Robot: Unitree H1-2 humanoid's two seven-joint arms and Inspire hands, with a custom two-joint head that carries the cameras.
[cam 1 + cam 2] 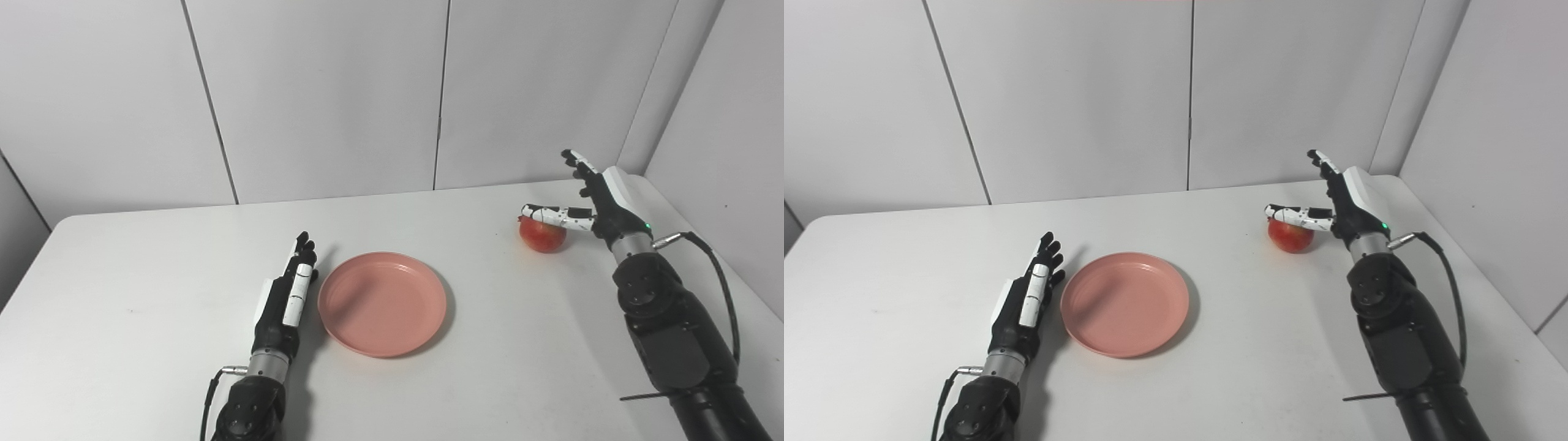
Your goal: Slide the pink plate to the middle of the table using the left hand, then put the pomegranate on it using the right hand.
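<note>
The pink plate [383,303] lies flat near the middle of the white table [153,263], with nothing on it. My left hand [288,294] rests edge-on just left of the plate's rim, fingers straight and together, holding nothing. The red pomegranate [542,234] sits on the table at the far right. My right hand [591,196] hovers over it, open, with the thumb stretched across its top and the fingers pointing up and away. Only the top of the fruit is hidden behind the thumb.
Grey wall panels [318,92] stand right behind the table's far edge, and a side wall [729,135] closes in at the right. A cable [716,269] loops off my right wrist.
</note>
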